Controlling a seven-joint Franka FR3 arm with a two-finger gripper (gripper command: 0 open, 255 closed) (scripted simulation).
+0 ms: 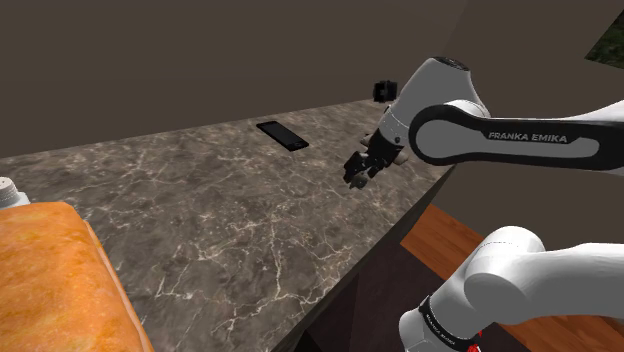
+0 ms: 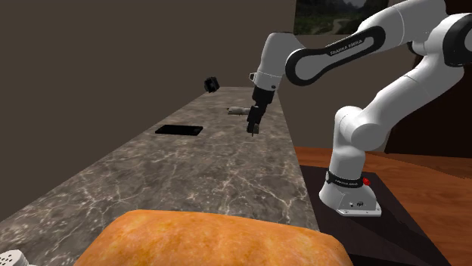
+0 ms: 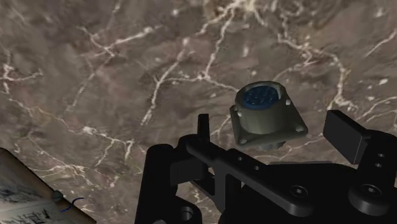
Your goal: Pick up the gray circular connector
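The connector [image 3: 264, 114] is grey-green, with a round pin face on a square flange. It lies on the dark marble counter [image 3: 127, 76], just beyond my fingertips. My gripper [image 3: 273, 127] is open; the fingers stand well apart on either side of the connector and do not touch it. In the second exterior view the connector [image 2: 237, 111] is a small grey piece near the counter's far end, just behind the gripper [image 2: 253, 127], which hangs a little above the surface. In the shoulder view the gripper [image 1: 359, 172] is over the counter's far right part.
A flat black phone [image 2: 179, 130] lies on the counter left of the gripper. A small dark block [image 2: 212, 83] sits at the far end. A large orange-brown loaf [image 2: 219, 240] takes up the near end. The counter edge [image 1: 400, 225] drops to a wooden floor.
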